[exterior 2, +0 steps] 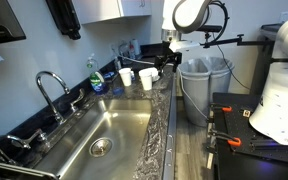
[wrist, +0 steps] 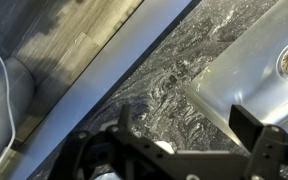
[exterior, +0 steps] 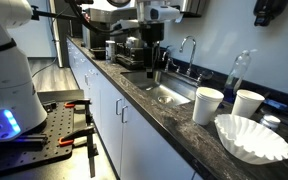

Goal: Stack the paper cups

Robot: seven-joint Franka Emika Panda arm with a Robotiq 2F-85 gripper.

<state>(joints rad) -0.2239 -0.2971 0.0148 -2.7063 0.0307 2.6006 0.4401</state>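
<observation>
On the dark stone counter [exterior: 174,125], at three o'clock of the sink [exterior: 164,95] in an exterior view, the paper cups [exterior: 207,104] stand upright side by side, near each other but apart and not stacked. The ruffled coffee filters [exterior: 252,138] lie just beside them at about five o'clock. In the wrist view the gripper [wrist: 184,112] hangs above the counter with its fingers [wrist: 246,125] spread wide and nothing between them, the sink's corner lying toward two o'clock.
</observation>
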